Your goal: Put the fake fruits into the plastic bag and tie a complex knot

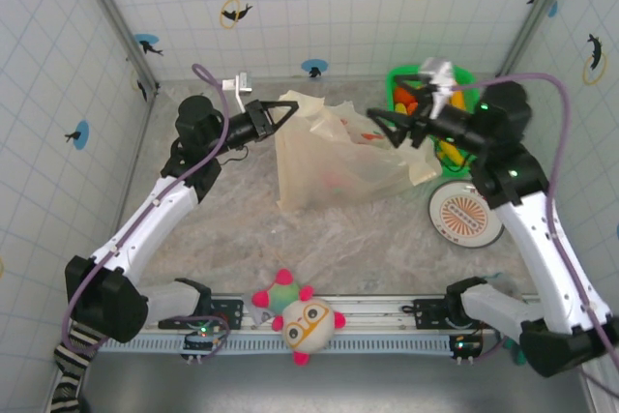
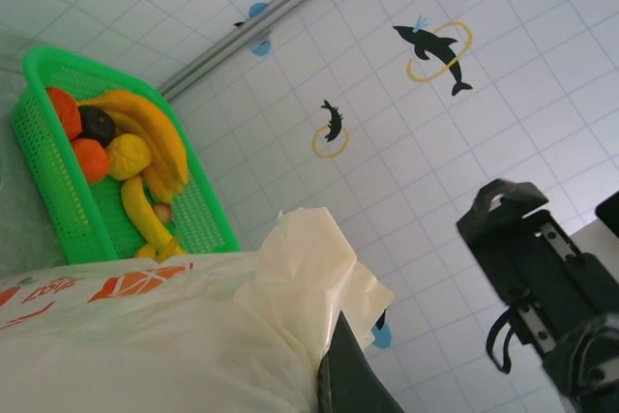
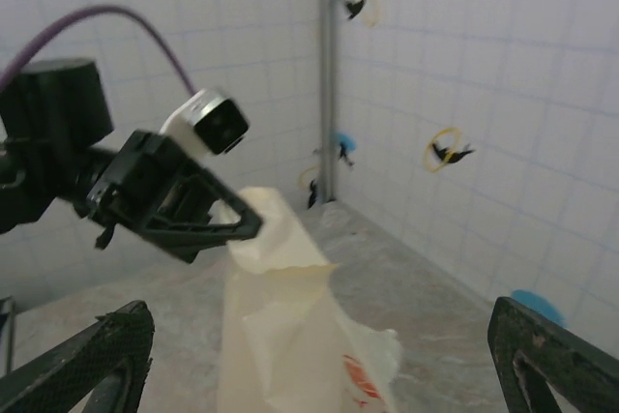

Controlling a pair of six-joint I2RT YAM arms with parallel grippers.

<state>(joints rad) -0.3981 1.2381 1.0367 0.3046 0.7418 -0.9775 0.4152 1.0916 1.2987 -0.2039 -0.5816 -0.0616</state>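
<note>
One plastic bag (image 1: 338, 157) stands mid-worktop (image 1: 387, 249), cream with orange prints, and the left jaws are clamped tight on its upper left corner, holding it up! The right jaws gape wide just beside the bag's right edge, gripping nothing. Back right, one green basket (image 2: 203, 215) carries the fake fruits (image 2: 145, 132): two orange-red, one dark, one round yellow, plus bananas. One white-and-orange disc (image 1: 466, 212) lies to the right, and one pink-spiked plush toy (image 1: 302, 321) sits at the near edge.
</note>
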